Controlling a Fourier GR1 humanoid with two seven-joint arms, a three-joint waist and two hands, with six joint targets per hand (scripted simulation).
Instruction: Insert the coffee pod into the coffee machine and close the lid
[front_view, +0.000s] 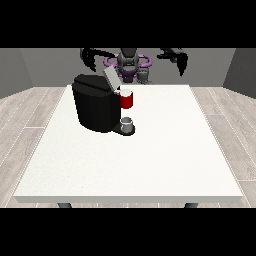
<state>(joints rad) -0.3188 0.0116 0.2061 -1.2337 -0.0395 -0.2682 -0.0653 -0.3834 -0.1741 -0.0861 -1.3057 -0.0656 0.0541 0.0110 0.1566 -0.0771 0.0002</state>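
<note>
A black coffee machine (95, 107) stands on the white table (150, 160), left of centre. Its grey lid (110, 77) is tilted up and open. A red pod holder (127, 100) with a white top sticks out at the machine's right side. Below it a small grey cup (127, 122) rests on the machine's base. The hand at the view's left (90, 57) hangs raised above and behind the machine, fingers drooping and holding nothing. The hand at the view's right (180, 61) is raised too, far from the machine, fingers hanging down and empty. No separate coffee pod shows.
The robot's torso (129, 62) sits behind the table's far edge. A wooden floor surrounds the table. Bare white tabletop stretches across the right half and the front.
</note>
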